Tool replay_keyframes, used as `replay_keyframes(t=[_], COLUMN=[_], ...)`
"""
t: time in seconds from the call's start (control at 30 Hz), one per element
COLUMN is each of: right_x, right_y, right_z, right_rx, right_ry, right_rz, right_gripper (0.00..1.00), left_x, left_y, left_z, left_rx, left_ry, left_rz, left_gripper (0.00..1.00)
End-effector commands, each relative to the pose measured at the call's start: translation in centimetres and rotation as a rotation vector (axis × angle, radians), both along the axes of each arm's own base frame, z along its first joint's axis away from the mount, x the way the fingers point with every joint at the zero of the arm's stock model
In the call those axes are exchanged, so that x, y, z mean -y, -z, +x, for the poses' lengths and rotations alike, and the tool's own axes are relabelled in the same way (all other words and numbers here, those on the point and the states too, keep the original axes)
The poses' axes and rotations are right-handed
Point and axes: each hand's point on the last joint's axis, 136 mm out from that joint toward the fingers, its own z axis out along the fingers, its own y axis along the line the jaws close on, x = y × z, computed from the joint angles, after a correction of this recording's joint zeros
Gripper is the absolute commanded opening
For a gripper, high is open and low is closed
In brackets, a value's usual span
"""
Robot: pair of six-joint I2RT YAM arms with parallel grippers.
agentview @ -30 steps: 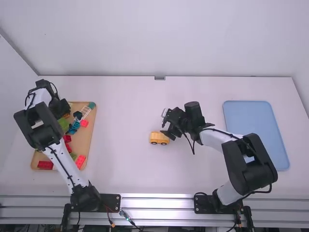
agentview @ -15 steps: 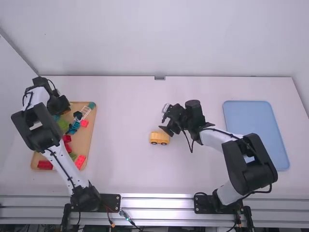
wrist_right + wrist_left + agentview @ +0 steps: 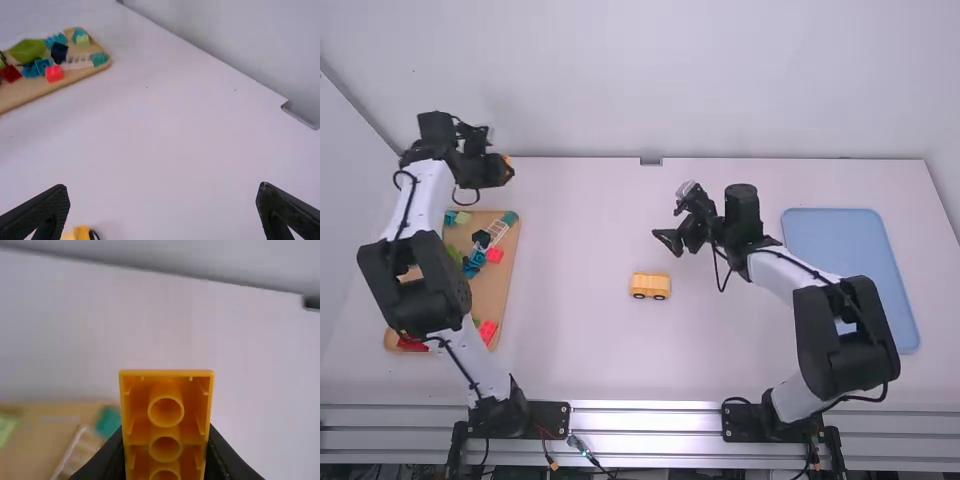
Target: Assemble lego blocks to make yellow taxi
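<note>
My left gripper [image 3: 500,170] is raised beyond the far end of the wooden tray, holding an orange-yellow brick [image 3: 507,161]. In the left wrist view that brick [image 3: 166,427], its hollow underside facing the camera, is clamped by the left gripper [image 3: 166,460]. A yellow wheeled block base [image 3: 650,286] stands on the table near the middle; part of this base [image 3: 79,233] shows low in the right wrist view. My right gripper [image 3: 670,238] is above the table, just beyond the base and apart from it. In its own view the right gripper [image 3: 163,205] has widely spread fingers.
The wooden tray [image 3: 500,300] at the left holds several red, blue, green and black blocks and a pale lattice piece [image 3: 499,230]. A blue tray [image 3: 850,280] lies at the right. A wall stands behind the table.
The left gripper has come up from the wooden tray and swung away from the camera and right, with the orange-yellow brick. The right gripper has drawn back from the yellow base, which stayed put.
</note>
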Motion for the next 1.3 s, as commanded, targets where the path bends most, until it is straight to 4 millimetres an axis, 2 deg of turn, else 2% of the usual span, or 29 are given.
replay_keyframes(t=[0.0, 0.13, 0.23, 0.33, 0.37, 0.47, 0.63, 0.77, 0.9, 1.03, 1.17, 1.27], right_x=[-0.2, -0.2, -0.9, -1.9, -2.2, -2.9, -3.7, -3.8, -4.6, -5.4, -6.1, -6.1], right_y=[-2.2, -3.0, -4.1, -5.1, -5.4, -6.1, -7.6, -8.5, -9.2, -9.5, -9.9, -9.9], right_z=[-0.1, -0.6, -1.5, -2.8, -3.2, -4.2, -6.0, -5.8, -6.7, -7.6, -8.6, -8.6], right_rx=[-0.02, -0.014, 0.014, 0.036, 0.042, 0.059, 0.071, 0.043, 0.048, 0.055, 0.071, 0.073], right_ry=[-0.047, -0.099, -0.176, -0.265, -0.29, -0.358, -0.464, -0.451, -0.497, -0.539, -0.594, -0.593], right_rz=[0.083, 0.121, 0.163, 0.201, 0.212, 0.237, 0.295, 0.325, 0.344, 0.352, 0.36, 0.359], right_gripper=[0.99, 0.99, 0.99, 0.99, 0.99, 0.99, 0.99, 0.98, 0.94, 0.9, 0.8, 0.75], left_x=[4.9, 9.9, 16.2, 21.3, 22.9, 25.8, 27.6, 28.1, 29.2, 29.7, 29.8, 29.6], left_y=[-0.2, 0.1, 0.3, -0.1, -0.5, -1.6, -2.6, -2.8, -3.5, -3.5, -3.6, -3.6], left_z=[-1.0, -2.0, -4.9, -7.8, -8.9, -11.7, -15.4, -16.0, -16.9, -17.0, -17.1, -17.1], left_rx=[0.049, 0.136, 0.234, 0.336, 0.375, 0.483, 0.65, 0.665, 0.728, 0.75, 0.752, 0.75], left_ry=[0.14, 0.242, 0.482, 0.68, 0.737, 0.891, 1.075, 1.054, 1.064, 1.035, 1.041, 1.041], left_rz=[-0.021, 0.004, 0.004, -0.086, -0.137, -0.277, -0.441, -0.488, -0.5, -0.493, -0.495, -0.497], left_gripper=[0.11, 0.14, 0.15, 0.14, 0.15, 0.15, 0.18, 0.18, 0.19, 0.19, 0.18, 0.18])
